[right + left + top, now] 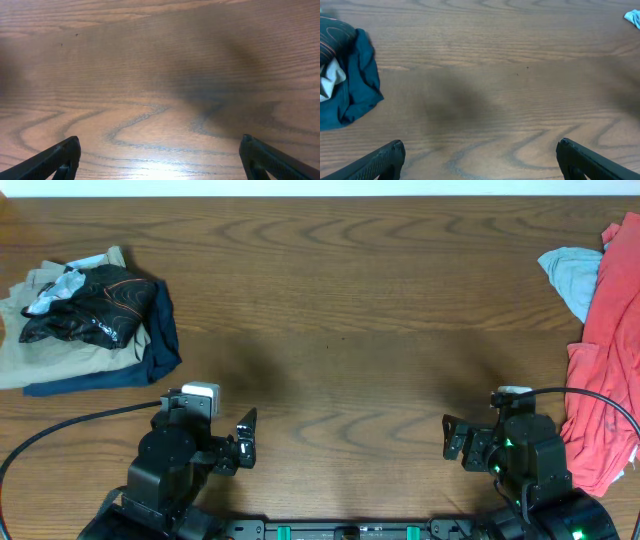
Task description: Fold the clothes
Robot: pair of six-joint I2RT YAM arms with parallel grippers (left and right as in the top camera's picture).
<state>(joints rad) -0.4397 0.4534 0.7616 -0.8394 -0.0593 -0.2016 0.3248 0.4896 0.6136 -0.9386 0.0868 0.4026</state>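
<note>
The clothes, a black jersey (pixel 100 305) with thin orange lines, lies crumpled on top of a pile at the far left of the table. Its edge (pixel 335 37) shows in the top left corner of the left wrist view. My left gripper (pixel 247 438) hovers near the front edge, well to the right of the pile. It is open, with only bare wood between its fingers (pixel 480 145). My right gripper (pixel 450 440) sits near the front right, also open over bare wood (pixel 160 140). Neither gripper touches any cloth.
Under the jersey lie khaki trousers (pixel 60 355) and a navy garment (pixel 160 340), whose navy cloth (pixel 360 80) is also in the left wrist view. A red garment (pixel 610 350) and a pale blue one (pixel 575 275) are heaped at the right edge. The table (pixel 340 300) is brown wood.
</note>
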